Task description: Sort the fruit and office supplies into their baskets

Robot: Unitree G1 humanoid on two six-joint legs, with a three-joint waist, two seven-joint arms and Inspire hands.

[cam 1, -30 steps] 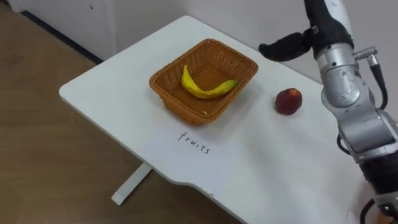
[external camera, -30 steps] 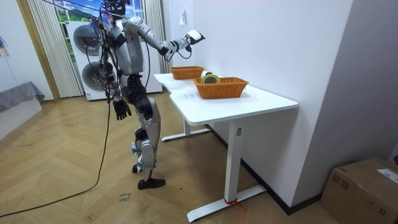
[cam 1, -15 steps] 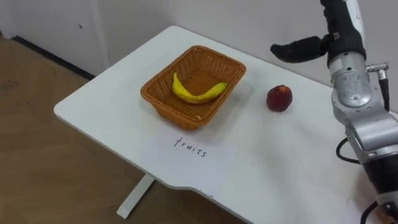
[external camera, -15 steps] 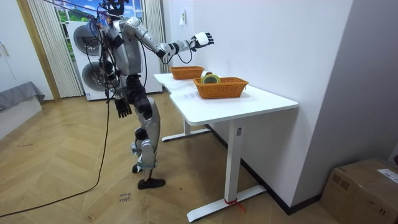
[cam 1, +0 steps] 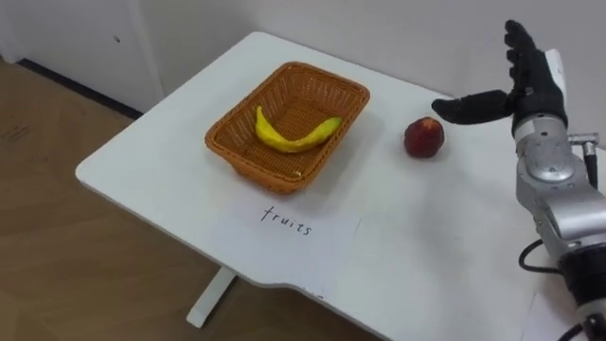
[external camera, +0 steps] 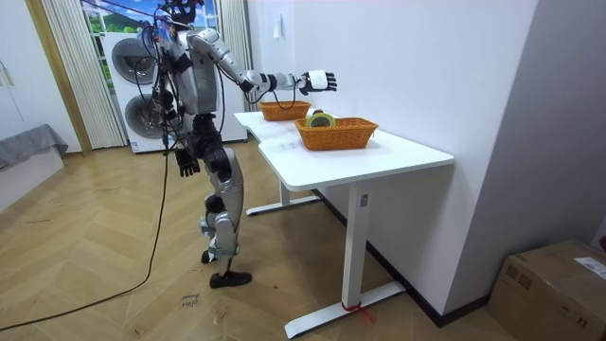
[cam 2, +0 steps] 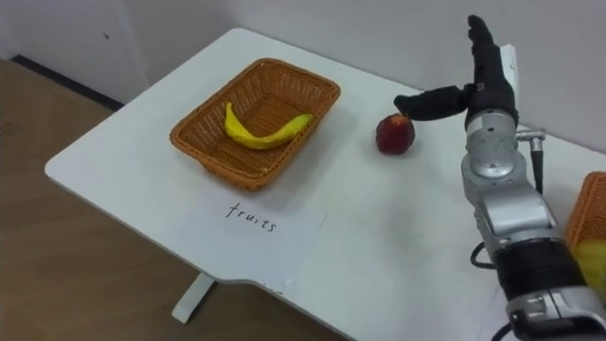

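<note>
Left eye view: a white table (cam 1: 170, 152) carried a wicker basket (cam 1: 248, 144) with a banana (cam 1: 290, 138) lying in it; a handwritten paper label (cam 1: 301, 224) lay just in front of the basket; a red fruit (cam 1: 424, 137) sat on the bare tabletop to the basket's right, apart from it; the right hand (cam 1: 535, 83) was raised beside the fruit, spread wide and holding nothing (thumb stretched toward the fruit, not touching it).

Room view: the robot stood at the table's far end with its right arm stretched out over the table; its left hand (external camera: 186, 163) hung by its hip, and how far it was closed could not be told.

Right eye view: the rim of a second basket (cam 2: 589, 213) showed at the right edge, with something yellow (cam 2: 593, 261) in it.
</note>
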